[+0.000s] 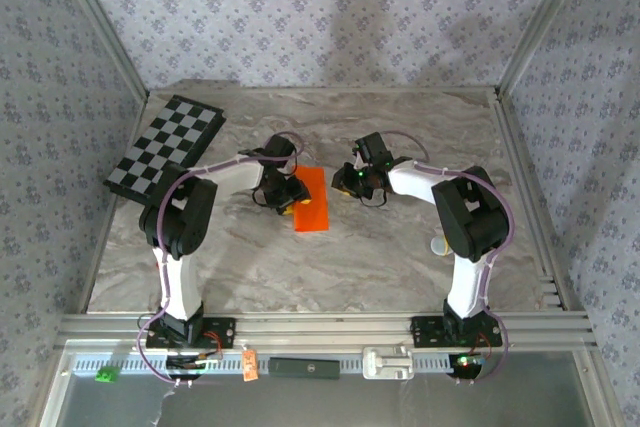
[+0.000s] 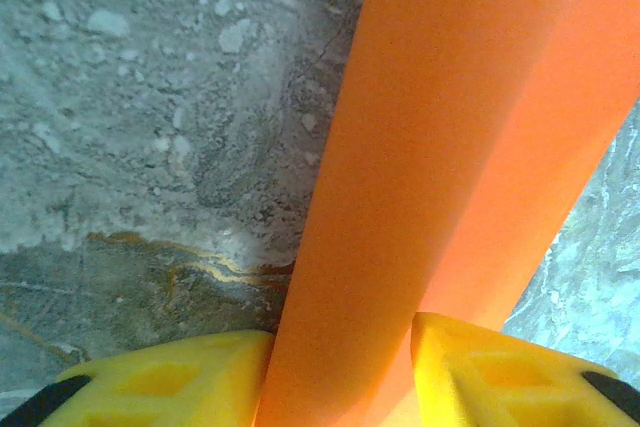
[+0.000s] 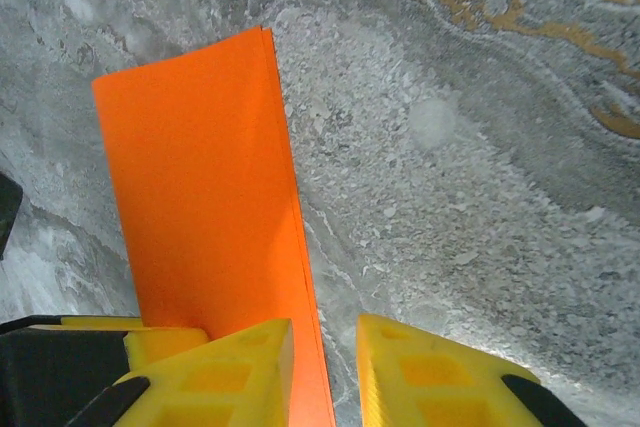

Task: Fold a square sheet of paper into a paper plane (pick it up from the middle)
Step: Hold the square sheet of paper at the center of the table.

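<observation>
Here, the left tool (image 2: 340, 347) is open around the folded orange sheet of paper (image 2: 450, 147), which passes between its two yellow fingers (image 2: 170, 377) and stretches ahead of it over the marbled surface (image 2: 150, 97). The right tool (image 3: 325, 347) has its fingers slightly spread. The sheet lies ahead and to its left, one long edge running into that narrow gap.

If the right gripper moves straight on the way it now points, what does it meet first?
Probably the edge of the orange paper, which runs into the gap of the right gripper; beside it is bare table. Depth is unclear.
</observation>
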You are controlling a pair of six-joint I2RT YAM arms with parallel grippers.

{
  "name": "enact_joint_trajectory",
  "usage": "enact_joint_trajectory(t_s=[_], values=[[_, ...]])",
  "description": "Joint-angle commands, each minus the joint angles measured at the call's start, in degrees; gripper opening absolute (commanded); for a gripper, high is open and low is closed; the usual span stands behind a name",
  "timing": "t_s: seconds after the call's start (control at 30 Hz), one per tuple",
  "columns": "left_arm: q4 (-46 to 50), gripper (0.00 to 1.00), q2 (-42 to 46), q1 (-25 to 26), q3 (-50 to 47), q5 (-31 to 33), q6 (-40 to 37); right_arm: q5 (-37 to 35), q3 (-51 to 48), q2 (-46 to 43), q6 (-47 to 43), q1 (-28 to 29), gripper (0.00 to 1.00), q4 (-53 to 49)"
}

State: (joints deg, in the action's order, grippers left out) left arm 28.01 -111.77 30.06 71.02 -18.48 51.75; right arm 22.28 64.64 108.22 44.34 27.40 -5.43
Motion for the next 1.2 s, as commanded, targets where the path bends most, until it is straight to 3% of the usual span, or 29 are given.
enact_joint_trajectory(t_s=[0.0,1.17], values=[[5.29,0.46,-7.62,0.7,-4.04,6.09,-0.33,0.98,0.27,1.54,-0.83,0.56,0.24,0.22],[5.33,0.46,-10.83,1.54,-2.93,4.88,-2.54,5.31,7.8,8.14,-4.92,4.35,0.17,-2.65]])
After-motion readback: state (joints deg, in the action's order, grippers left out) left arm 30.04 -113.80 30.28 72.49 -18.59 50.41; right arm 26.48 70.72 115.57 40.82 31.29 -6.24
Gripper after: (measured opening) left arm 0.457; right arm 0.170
